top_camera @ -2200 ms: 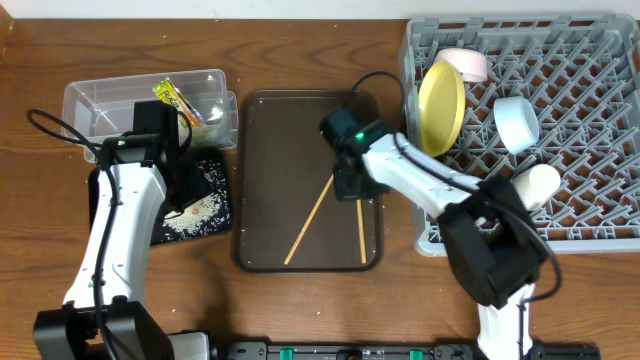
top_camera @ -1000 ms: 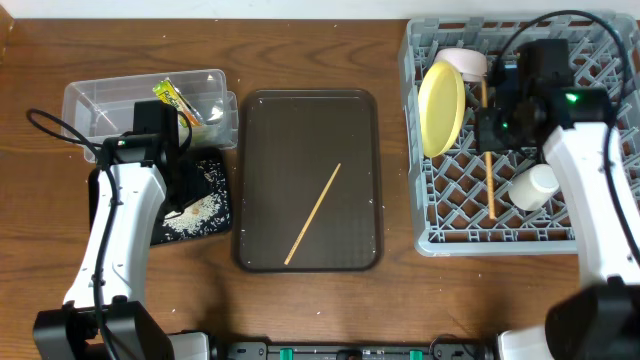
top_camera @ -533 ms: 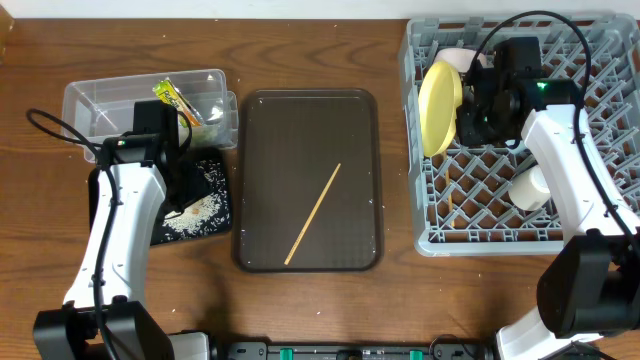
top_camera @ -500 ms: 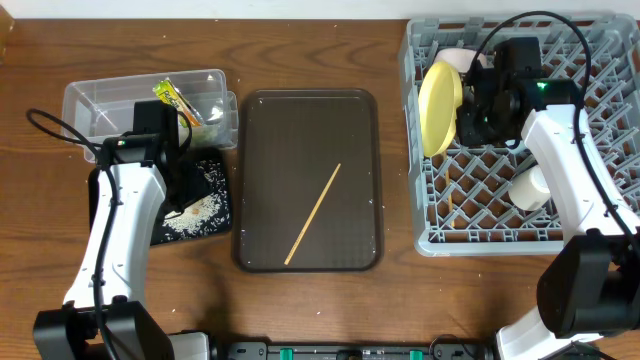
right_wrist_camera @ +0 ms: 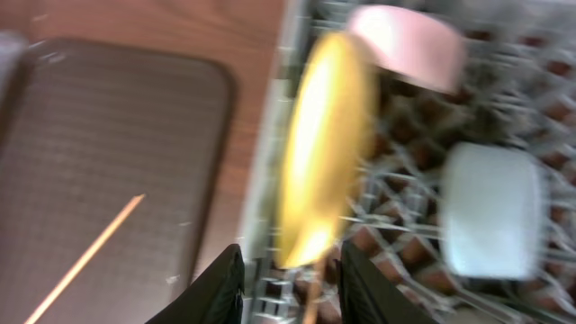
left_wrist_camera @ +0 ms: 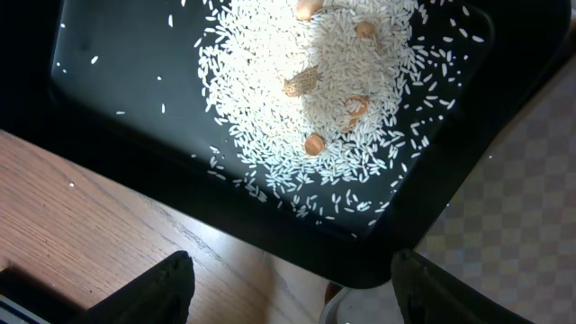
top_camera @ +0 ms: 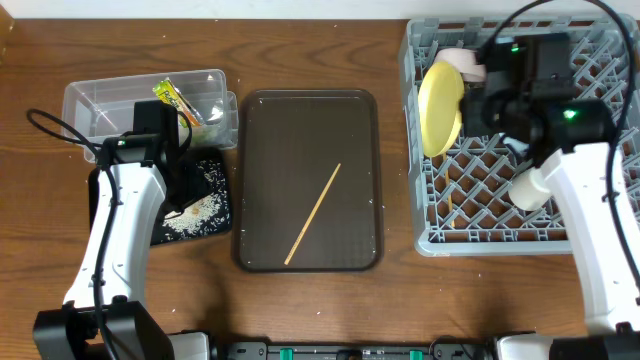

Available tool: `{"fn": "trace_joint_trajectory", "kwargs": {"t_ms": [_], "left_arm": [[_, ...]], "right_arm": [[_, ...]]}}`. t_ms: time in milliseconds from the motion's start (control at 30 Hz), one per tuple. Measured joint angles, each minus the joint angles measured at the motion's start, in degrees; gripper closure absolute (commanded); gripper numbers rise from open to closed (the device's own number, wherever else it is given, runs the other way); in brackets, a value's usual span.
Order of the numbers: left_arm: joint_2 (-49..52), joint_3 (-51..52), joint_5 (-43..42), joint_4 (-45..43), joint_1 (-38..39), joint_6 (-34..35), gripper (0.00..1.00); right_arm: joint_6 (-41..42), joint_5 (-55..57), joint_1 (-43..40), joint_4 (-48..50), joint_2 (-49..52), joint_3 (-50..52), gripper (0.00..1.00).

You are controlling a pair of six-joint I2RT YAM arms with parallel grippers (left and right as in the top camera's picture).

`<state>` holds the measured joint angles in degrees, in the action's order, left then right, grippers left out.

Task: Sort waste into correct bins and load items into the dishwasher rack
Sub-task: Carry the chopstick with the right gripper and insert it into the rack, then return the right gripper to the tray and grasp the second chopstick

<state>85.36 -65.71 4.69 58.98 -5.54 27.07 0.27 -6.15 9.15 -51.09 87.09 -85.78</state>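
Observation:
My left gripper (top_camera: 185,190) (left_wrist_camera: 306,288) is open and empty, hovering low over the near edge of the black tray (top_camera: 218,222) (left_wrist_camera: 117,108), which holds a pile of white rice (top_camera: 195,210) (left_wrist_camera: 306,99). The green-and-orange wrapper (top_camera: 175,100) lies in the clear tub (top_camera: 100,100). My right gripper (top_camera: 480,105) (right_wrist_camera: 292,288) is open over the rack (top_camera: 590,200), beside the upright yellow plate (top_camera: 442,108) (right_wrist_camera: 319,171). A thin chopstick (right_wrist_camera: 313,292) shows blurred in the rack between its fingers. The other chopstick (top_camera: 313,213) (right_wrist_camera: 85,247) lies on the serving tray.
The brown serving tray (top_camera: 270,150) sits between the bins and the rack. The rack also holds the pink bowl (top_camera: 465,62) (right_wrist_camera: 409,45), the white cup (top_camera: 530,185) and the light blue bowl (right_wrist_camera: 490,211), which my right arm mostly hides in the overhead view.
My right gripper carried one chopstick from the serving tray to the rack, left it there, and now sits higher by the yellow plate. The left arm has not moved.

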Motion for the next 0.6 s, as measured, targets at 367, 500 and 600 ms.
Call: {"fn": "trace_joint_trajectory", "kwargs": {"t_ms": [367,500,600], "left_arm": [[0.00,0.00,0.00,0.00,0.00,0.00,0.27],[0.00,0.00,0.00,0.00,0.00,0.00,0.27],[0.00,0.00,0.00,0.00,0.00,0.00,0.27]], "right_arm": [[13.44,-1.86,17.90,0.37,8.59,0.02,0.50],[20.02,-2.08,23.28,0.92,15.61,0.04,0.49],[23.96,-2.14,26.62,1.31,20.26,0.09,0.48]]}}
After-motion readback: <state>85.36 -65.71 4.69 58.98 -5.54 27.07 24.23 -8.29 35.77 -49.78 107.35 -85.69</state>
